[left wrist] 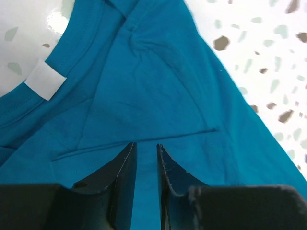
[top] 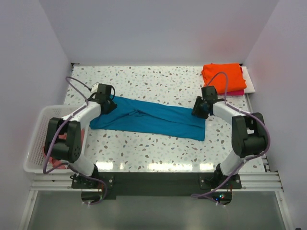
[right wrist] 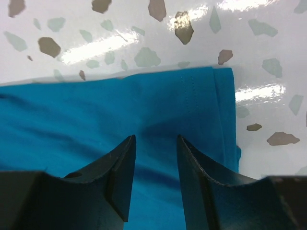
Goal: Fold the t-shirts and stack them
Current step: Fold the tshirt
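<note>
A teal-blue t-shirt [top: 148,120] lies on the speckled table as a long band folded lengthwise, running left to right. My left gripper [top: 106,103] hovers over its collar end, jaws a little apart with flat cloth [left wrist: 158,86] showing between them [left wrist: 146,146]; the white neck label [left wrist: 44,79] lies up to the left. Over the hem end sits my right gripper [top: 200,108], jaws apart [right wrist: 156,139] above the cloth [right wrist: 120,110], gripping nothing. A folded orange t-shirt [top: 223,76] rests on a magenta one [top: 235,92] at the back right.
A white lattice basket [top: 36,139] stands off the table's left edge with salmon-pink cloth [top: 56,164] inside. A white board [top: 248,76] lies under the stacked shirts. White walls close in the back and both sides.
</note>
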`<state>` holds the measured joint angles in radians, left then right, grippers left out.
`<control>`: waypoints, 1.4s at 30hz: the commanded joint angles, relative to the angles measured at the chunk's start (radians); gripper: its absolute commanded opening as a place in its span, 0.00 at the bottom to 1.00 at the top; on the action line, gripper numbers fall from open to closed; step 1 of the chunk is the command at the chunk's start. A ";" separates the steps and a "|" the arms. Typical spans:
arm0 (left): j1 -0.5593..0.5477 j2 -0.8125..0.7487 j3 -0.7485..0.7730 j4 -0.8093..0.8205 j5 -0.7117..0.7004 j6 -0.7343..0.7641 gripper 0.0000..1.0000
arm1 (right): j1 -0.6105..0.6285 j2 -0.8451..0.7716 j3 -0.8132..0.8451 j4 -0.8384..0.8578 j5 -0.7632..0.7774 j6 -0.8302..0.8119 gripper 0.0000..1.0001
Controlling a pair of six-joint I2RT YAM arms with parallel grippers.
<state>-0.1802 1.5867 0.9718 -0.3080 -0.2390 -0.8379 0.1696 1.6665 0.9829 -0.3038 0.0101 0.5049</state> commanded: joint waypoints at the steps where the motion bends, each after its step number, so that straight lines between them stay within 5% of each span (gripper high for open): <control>1: -0.004 0.076 0.076 -0.037 -0.082 -0.095 0.27 | 0.011 0.035 0.010 0.023 0.007 0.021 0.43; 10: -0.002 0.427 0.428 -0.129 -0.120 -0.043 0.27 | 0.036 -0.074 -0.269 0.170 -0.113 0.168 0.41; 17: -0.013 0.706 0.832 -0.070 0.036 0.198 0.32 | 0.336 -0.402 -0.594 0.278 -0.059 0.429 0.42; 21: -0.064 0.876 1.048 -0.008 0.257 0.376 0.54 | 0.637 -0.524 -0.600 0.310 0.103 0.618 0.47; 25: -0.091 0.963 1.228 0.073 0.516 0.393 0.72 | 0.751 -0.430 -0.431 0.240 0.137 0.500 0.53; 31: -0.085 0.854 1.211 0.193 0.557 0.350 0.85 | 0.731 -0.372 -0.173 -0.004 0.246 0.282 0.66; 35: -0.074 0.632 1.063 0.211 0.411 0.316 0.85 | 0.636 -0.309 -0.096 -0.072 0.212 0.167 0.66; 42: -0.082 0.368 0.716 0.103 0.057 0.188 0.54 | 0.590 -0.140 -0.006 -0.084 0.128 0.067 0.64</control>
<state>-0.2588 2.0525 1.7782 -0.1951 -0.0109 -0.5900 0.7506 1.4872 0.9333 -0.3470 0.1642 0.6525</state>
